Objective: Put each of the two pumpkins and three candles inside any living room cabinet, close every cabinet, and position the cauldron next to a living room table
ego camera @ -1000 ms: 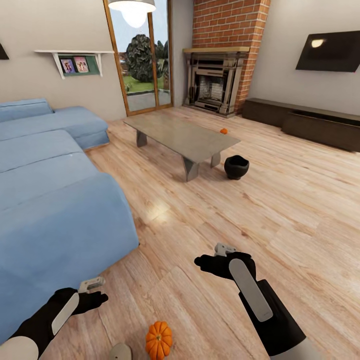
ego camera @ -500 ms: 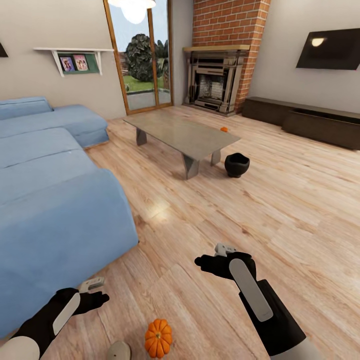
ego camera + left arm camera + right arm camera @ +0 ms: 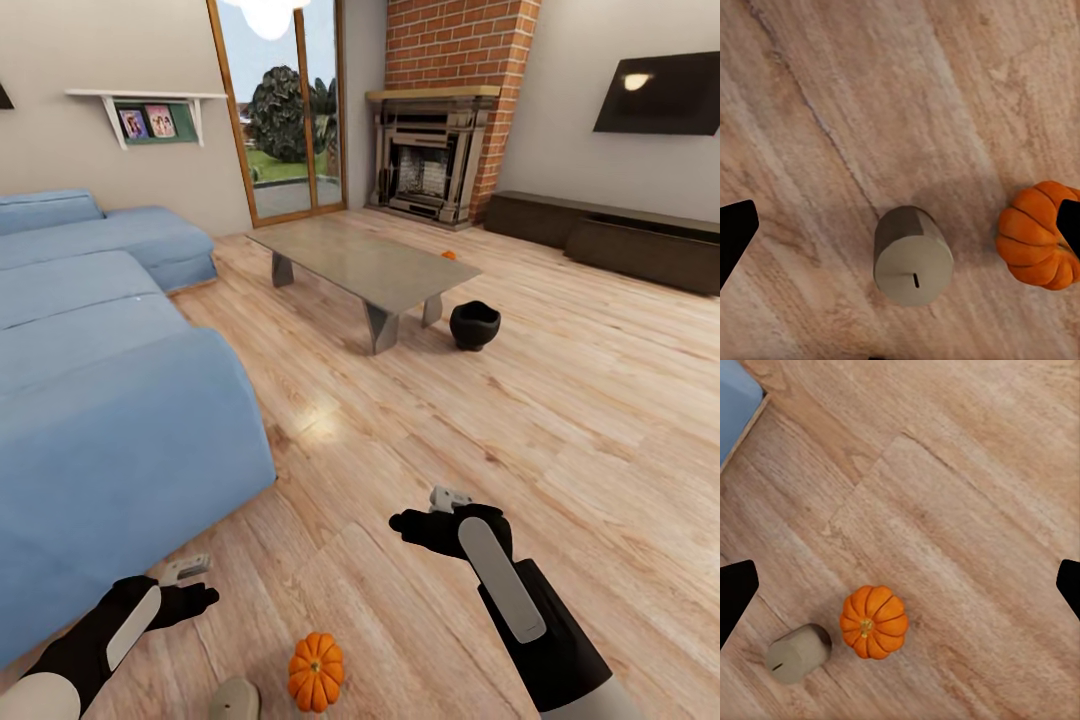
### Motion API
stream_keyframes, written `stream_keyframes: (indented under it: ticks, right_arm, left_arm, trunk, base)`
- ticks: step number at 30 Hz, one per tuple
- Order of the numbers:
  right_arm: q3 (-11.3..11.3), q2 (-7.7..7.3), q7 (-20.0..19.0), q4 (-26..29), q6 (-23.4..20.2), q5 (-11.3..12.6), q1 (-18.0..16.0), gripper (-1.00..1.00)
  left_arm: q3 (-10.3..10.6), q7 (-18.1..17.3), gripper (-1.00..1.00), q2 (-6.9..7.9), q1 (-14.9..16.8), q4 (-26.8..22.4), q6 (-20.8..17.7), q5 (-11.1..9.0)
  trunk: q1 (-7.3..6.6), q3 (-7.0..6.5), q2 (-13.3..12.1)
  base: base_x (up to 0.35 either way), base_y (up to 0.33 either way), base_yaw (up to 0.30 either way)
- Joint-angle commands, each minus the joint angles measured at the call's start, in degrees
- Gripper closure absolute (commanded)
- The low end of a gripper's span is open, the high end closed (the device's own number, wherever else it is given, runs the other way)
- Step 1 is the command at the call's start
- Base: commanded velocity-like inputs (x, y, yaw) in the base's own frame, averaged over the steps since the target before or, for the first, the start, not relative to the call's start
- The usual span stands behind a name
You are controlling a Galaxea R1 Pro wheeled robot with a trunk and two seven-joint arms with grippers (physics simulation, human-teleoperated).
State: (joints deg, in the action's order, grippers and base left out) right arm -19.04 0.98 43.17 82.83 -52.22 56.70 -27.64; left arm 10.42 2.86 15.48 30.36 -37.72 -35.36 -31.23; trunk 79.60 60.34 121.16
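Currently, by item:

Left gripper [image 3: 190, 585]: empty, hovering low over the wooden floor [image 3: 560, 420] beside the blue sofa [image 3: 110, 400]; in the left wrist view its two dark fingertips [image 3: 735, 232] sit at opposite edges of the frame, spread wide apart with a candle and a pumpkin between them.

Right gripper [image 3: 425, 515]: empty as well, held above bare floor; its fingertips [image 3: 735, 592] also stand far apart in the right wrist view.

Near pumpkin [image 3: 316, 671]: on the floor between the two arms, stem up, just beside a candle.

Candle [image 3: 235, 701]: standing upright on the floor; the left wrist view shows its flat end with a small wick mark [image 3: 913, 256], close to the pumpkin [image 3: 1039, 236] but with a gap between them. The right wrist view shows the same pair, candle [image 3: 797, 653] and pumpkin [image 3: 874, 622].

Far pumpkin [image 3: 449, 255]: on the floor beyond the desk's far edge, partly hidden by it.

Cauldron [image 3: 474, 325]: upright on the floor, just beside the near corner of the desk [image 3: 360, 265].

Cabinet [image 3: 610, 245]: along the right wall below the wall-mounted screen [image 3: 665, 95], its nearer front pulled open.

Background: brick fireplace [image 3: 435, 165], glass door [image 3: 285, 120].
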Motion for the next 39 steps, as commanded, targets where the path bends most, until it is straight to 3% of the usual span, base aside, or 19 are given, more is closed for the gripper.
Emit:
stream_keyframes:
  ticks: [1,26,32,39]
  right_arm:
    - [-0.03,-0.03,0.60,0.02,-0.09,0.52,-0.05,-1.00]
    - [0.07,-0.09,0.53,-0.28,0.01,0.52,-0.05,-1.00]
    - [3.88,-0.06,0.49,0.08,-0.23,0.59,-0.05,-1.00]
    - [4.67,0.07,0.50,-0.11,-0.29,0.54,-0.05,-1.00]
  left_arm:
    - [0.30,0.32,-1.00,0.06,0.04,-0.08,-0.15,-0.43]
    - [0.33,-0.11,-1.00,0.09,0.03,0.27,-0.15,-0.47]
    - [0.30,-0.09,-1.00,0.07,0.01,0.43,-0.15,-0.41]
    - [0.23,-0.20,-1.00,0.07,0.03,0.70,0.24,-0.48]
  trunk:
    - [0.22,0.23,0.44]
    - [5.71,4.72,10.46]
    - [7.03,5.80,12.87]
    - [8.56,7.05,15.68]
  base:
    - [0.000,0.000,0.000]
    - [0.000,0.000,0.000]
    - [0.000,0.000,0.000]
    - [0.000,0.000,0.000]
